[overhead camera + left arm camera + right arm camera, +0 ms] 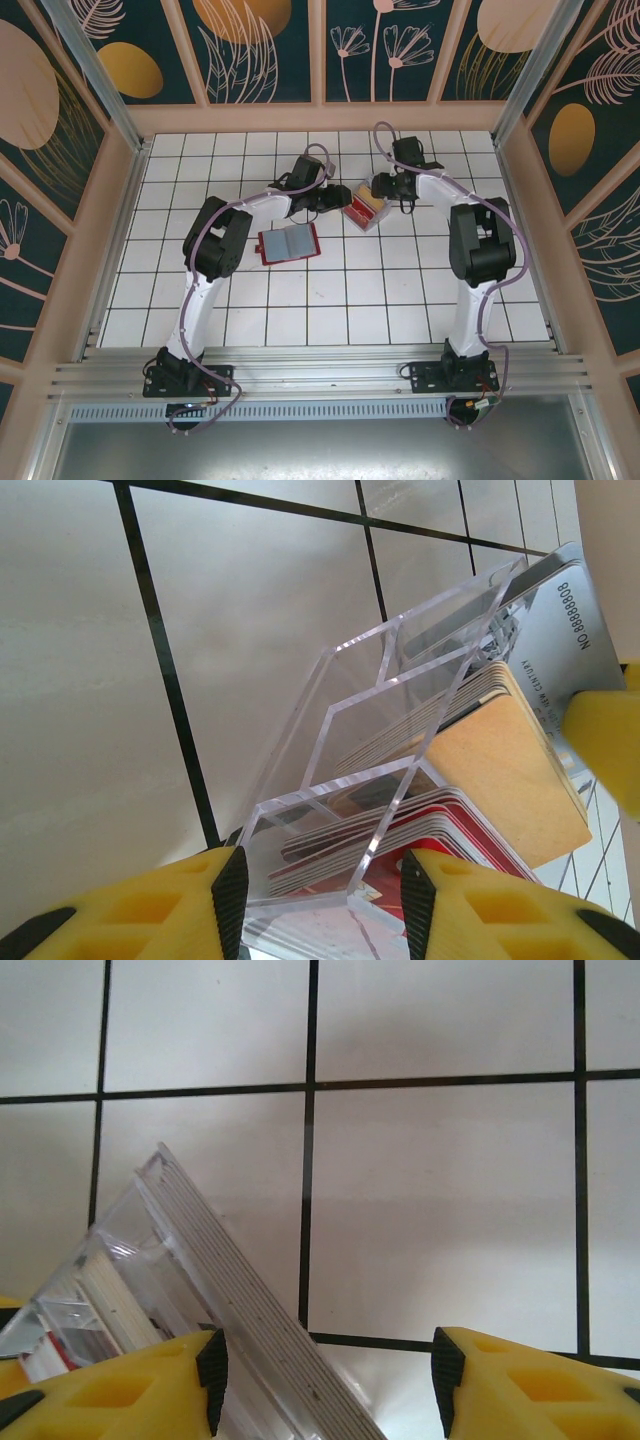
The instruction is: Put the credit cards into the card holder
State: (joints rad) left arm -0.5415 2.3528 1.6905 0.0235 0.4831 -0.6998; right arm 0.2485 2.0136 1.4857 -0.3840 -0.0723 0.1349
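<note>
The card holder (288,243) lies open on the tiles, red with a paler inside, left of both grippers. The credit cards stand in a clear plastic box (363,208): red cards (450,830) in the near compartment, tan cards (510,770) behind them, and a silver numbered card (560,630) at the far end. My left gripper (320,900) has its pads on either side of the box's near end, closed on it. My right gripper (325,1380) is open; a stack of card edges (250,1300) leans by its left finger, with a wide gap to the other.
The white tiled table (400,290) is walled in by wooden panels and aluminium posts. A metal rail runs along the near edge by the arm bases. Both arms reach toward the back middle of the table.
</note>
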